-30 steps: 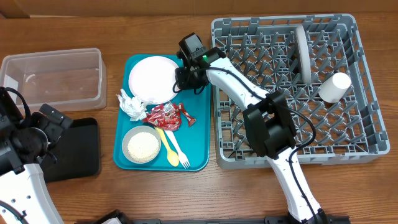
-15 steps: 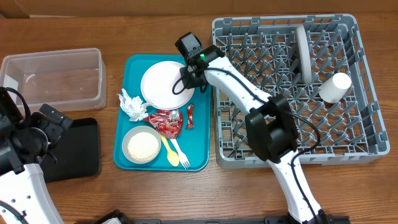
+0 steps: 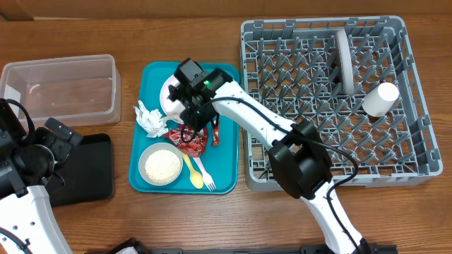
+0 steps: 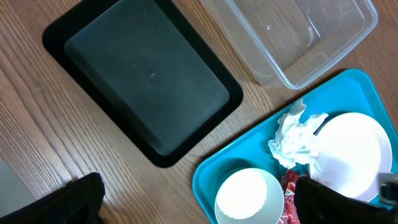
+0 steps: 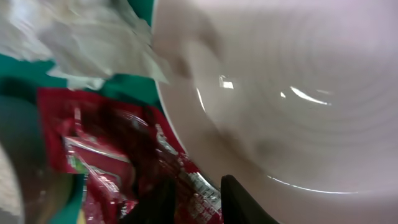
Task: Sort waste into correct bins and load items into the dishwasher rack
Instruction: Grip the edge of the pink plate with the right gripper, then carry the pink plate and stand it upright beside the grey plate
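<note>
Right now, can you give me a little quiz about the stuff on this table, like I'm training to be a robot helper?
1. True or false: the small white cup lies inside the square grey plastic dishwasher rack.
2. What fills the pale round bowl? A) water B) loose white rice-like grains C) yellow beads
3. Which gripper is over the teal plastic serving tray?

Key: 1 true; 2 B; 3 the right gripper.
</note>
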`<state>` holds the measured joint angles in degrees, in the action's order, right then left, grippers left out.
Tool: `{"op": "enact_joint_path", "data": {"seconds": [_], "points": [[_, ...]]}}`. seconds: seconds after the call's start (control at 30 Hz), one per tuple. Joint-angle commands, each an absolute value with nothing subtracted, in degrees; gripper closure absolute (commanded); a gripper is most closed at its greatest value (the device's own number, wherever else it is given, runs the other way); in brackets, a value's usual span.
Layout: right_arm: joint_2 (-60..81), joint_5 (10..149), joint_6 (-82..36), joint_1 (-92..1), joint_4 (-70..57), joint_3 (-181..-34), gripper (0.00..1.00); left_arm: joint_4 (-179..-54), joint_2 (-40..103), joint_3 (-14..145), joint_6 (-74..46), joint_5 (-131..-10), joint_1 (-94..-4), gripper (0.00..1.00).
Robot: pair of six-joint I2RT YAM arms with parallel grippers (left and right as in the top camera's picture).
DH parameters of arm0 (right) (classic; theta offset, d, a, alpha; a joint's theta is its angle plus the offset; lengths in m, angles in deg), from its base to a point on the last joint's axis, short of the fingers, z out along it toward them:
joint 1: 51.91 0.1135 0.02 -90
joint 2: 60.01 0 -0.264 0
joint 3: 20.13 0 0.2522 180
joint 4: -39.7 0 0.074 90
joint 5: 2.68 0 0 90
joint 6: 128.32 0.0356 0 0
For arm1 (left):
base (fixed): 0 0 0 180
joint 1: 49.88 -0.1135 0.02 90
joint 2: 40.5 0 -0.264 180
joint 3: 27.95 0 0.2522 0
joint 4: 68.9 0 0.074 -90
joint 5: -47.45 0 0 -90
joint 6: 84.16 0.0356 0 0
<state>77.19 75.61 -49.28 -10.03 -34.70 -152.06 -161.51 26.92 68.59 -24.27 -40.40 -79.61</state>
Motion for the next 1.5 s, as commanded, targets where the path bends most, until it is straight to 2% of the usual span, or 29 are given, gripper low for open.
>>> {"op": "enact_joint_path", "data": {"seconds": [0.0, 0.27, 0.37, 0.47, 0.53, 0.6, 0.73, 1.27, 1.47], "points": [[75.71, 78.59, -53.41, -10.55, -31.42, -147.67, 0.71, -161.47, 27.00, 69.49, -25.25, -40.68, -79.85, 0.00], [75.71, 80.42, -53.28, -10.68, -24.60, -145.37, 0.73, -161.47, 27.00, 69.49, -25.25, -40.68, -79.85, 0.00], [75.71, 80.40, -51.57, -10.68, -23.73, -145.37, 0.82, -161.47, 27.00, 69.49, -25.25, -40.68, -79.85, 0.00], [75.69, 80.60, -51.57, -10.68, -23.47, -145.50, 0.83, -161.47, 27.00, 69.49, -25.25, -40.68, -79.85, 0.00], [75.69, 83.42, -50.17, -10.68, -23.77, -146.55, 0.92, -161.47, 27.00, 69.49, -25.25, -40.68, -79.87, 0.00], [75.69, 86.24, -49.65, -10.68, -24.12, -148.23, 0.96, -161.47, 27.00, 69.49, -25.25, -40.68, -79.85, 0.00], [75.69, 86.91, -49.67, -10.68, -24.36, -150.31, 0.96, -161.47, 27.00, 69.49, -25.25, -40.68, -79.85, 0.00], [75.64, 90.91, -50.04, -10.68, -41.08, -180.65, 0.96, -161.47, 27.00, 69.49, -25.25, -40.68, -79.85, 0.00], [75.62, 90.61, -44.08, -10.86, -48.49, -196.10, 0.96, -161.47, 27.00, 69.49, -25.25, -40.68, -79.87, 0.00]]}}
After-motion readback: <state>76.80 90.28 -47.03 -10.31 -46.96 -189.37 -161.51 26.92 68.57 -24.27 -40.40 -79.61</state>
